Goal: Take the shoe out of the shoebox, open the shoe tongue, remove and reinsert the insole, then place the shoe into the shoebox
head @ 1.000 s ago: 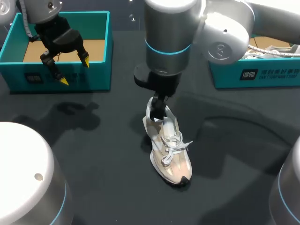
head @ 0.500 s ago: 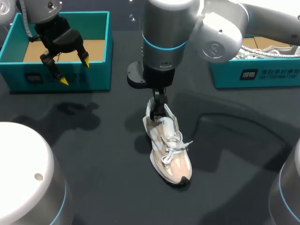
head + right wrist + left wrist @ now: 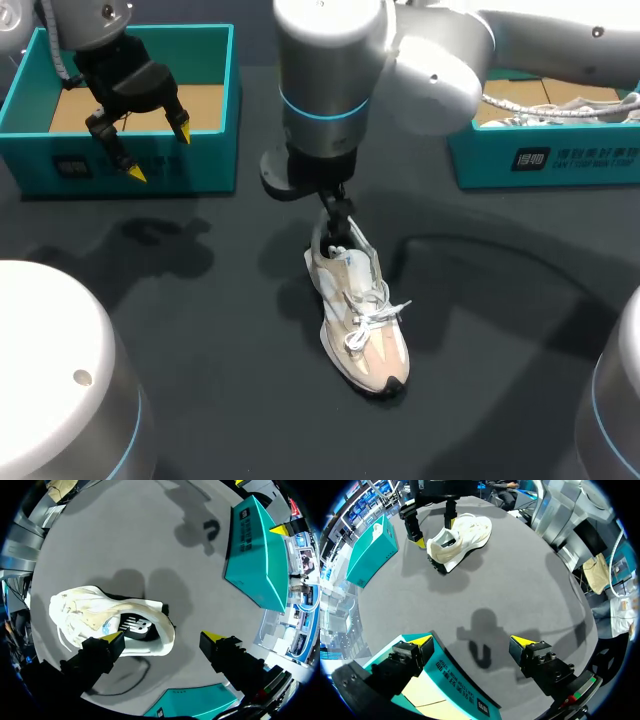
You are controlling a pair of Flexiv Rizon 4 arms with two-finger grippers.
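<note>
The shoe [image 3: 358, 310] sat under my right gripper [image 3: 162, 636], jaws apart and empty; I judged one tip should slip inside to pinch the insole [image 3: 135, 626] at its heel edge.

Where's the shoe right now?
In the head view the shoe lies on the table near the middle, between the left shoebox and the right shoebox, toe toward the camera. The right gripper is open at its heel.
</note>
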